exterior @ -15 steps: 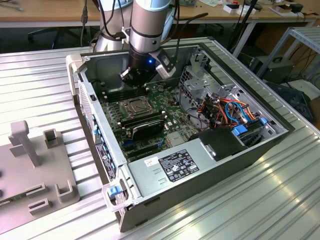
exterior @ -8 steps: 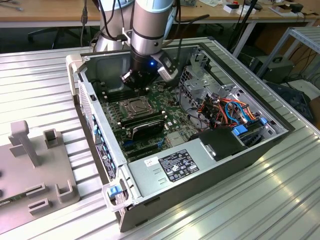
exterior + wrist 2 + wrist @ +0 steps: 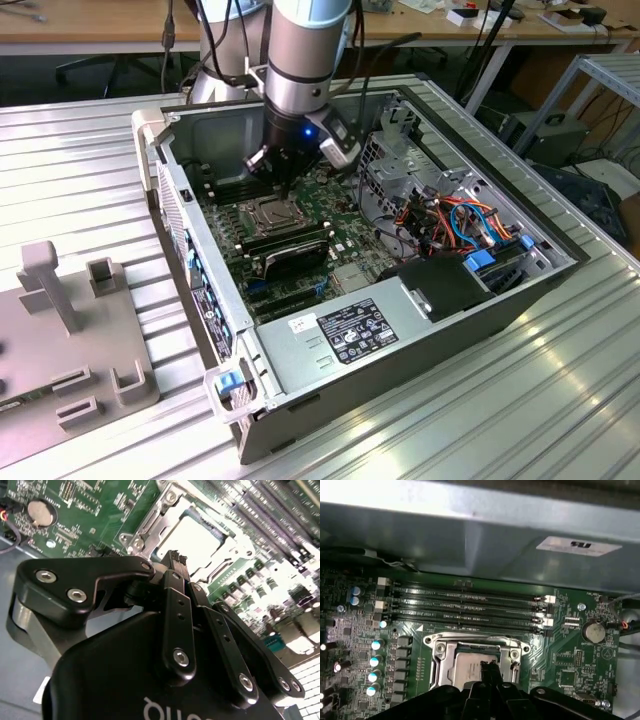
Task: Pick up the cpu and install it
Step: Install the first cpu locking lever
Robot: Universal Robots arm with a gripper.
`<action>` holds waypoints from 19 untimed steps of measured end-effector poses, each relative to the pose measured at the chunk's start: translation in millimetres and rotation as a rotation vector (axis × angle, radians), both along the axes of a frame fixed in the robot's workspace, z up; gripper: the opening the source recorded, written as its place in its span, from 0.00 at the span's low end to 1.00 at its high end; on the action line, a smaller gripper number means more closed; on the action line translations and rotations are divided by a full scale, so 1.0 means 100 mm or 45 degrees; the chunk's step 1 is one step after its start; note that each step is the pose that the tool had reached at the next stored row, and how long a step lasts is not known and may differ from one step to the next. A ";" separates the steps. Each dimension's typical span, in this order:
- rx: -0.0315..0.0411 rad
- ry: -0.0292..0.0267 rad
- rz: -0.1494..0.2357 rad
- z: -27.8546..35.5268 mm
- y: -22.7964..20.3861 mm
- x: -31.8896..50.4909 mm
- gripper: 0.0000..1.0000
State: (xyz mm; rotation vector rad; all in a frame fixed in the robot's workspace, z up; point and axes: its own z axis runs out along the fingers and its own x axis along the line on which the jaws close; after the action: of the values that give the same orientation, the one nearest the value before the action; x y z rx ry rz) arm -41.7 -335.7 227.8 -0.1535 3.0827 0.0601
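The cpu (image 3: 469, 666) is a dull silver square lying flat inside the open metal socket frame (image 3: 440, 650) on the green motherboard. In the second wrist view the cpu (image 3: 192, 537) shows bright, just beyond the black fingertips. My gripper (image 3: 489, 669) hovers right over the cpu's near edge, its two fingers pressed together with nothing between them; whether the tips touch the chip is unclear. In the exterior view the gripper (image 3: 285, 188) points straight down into the open computer case, above the socket frame (image 3: 266, 212).
Several empty memory slots (image 3: 470, 607) run beside the socket, below the case wall (image 3: 470, 535). A coin battery (image 3: 594, 630) sits on the board. Long black modules (image 3: 288, 248), a power supply (image 3: 350, 330) and coloured cables (image 3: 455, 220) fill the case. A grey fixture (image 3: 70, 340) stands at the exterior view's left.
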 end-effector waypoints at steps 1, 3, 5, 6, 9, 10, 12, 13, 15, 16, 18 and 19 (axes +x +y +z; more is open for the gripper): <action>-0.0032 0.0000 0.000 0.000 -0.011 -0.001 0.11; -0.0134 -0.0001 0.000 0.000 -0.052 -0.002 0.11; -0.0250 -0.0001 0.000 -0.001 -0.098 -0.003 0.11; -0.0271 0.0000 0.000 -0.001 -0.099 -0.004 0.11; -0.0275 0.0000 0.000 0.000 -0.100 -0.004 0.11; -0.0276 0.0000 0.000 0.000 -0.100 -0.004 0.11; -0.0276 0.0000 0.000 0.002 -0.100 -0.004 0.11; -0.0275 0.0000 0.000 0.004 -0.100 -0.004 0.11; -0.0276 0.0000 0.000 0.004 -0.100 -0.003 0.11; -0.0278 0.0003 0.000 0.005 -0.100 -0.004 0.11; -0.0279 0.0011 0.000 0.005 -0.100 -0.004 0.11; -0.0280 0.0060 0.000 0.005 -0.101 -0.003 0.11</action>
State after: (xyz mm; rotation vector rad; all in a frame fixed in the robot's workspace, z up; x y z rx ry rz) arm -42.0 -345.7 228.3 -0.1552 3.0888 0.0266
